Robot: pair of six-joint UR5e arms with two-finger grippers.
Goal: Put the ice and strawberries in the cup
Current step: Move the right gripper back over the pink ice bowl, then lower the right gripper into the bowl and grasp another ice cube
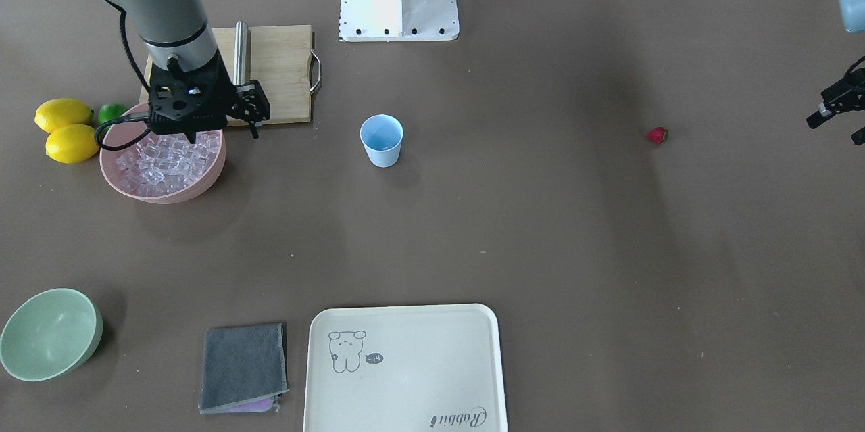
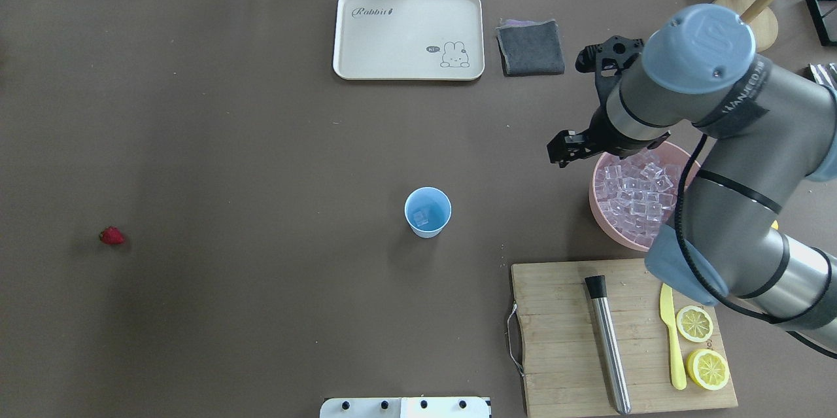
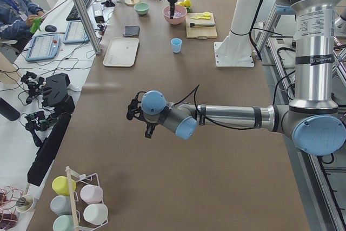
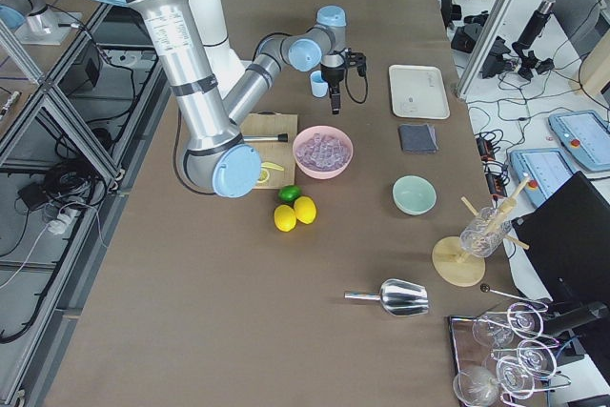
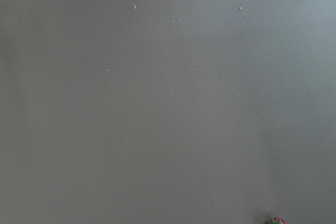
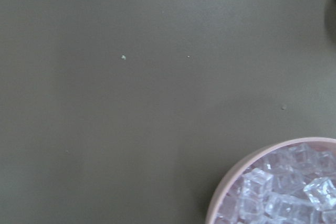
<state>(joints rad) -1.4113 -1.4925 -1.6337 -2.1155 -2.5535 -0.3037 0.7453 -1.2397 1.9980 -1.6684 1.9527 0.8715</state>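
Beneath the right gripper (image 4: 335,108) lies the ice (image 1: 167,163).

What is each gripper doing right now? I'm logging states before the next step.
Left gripper: looks open, holding nothing.
Right gripper: above the pink bowl, open, holding nothing.

Brown table (image 2: 261,143), cup (image 2: 426,231), strawberry (image 2: 112,235), pink bowl (image 2: 594,199), tray (image 2: 405,38), cutting board (image 2: 556,313)
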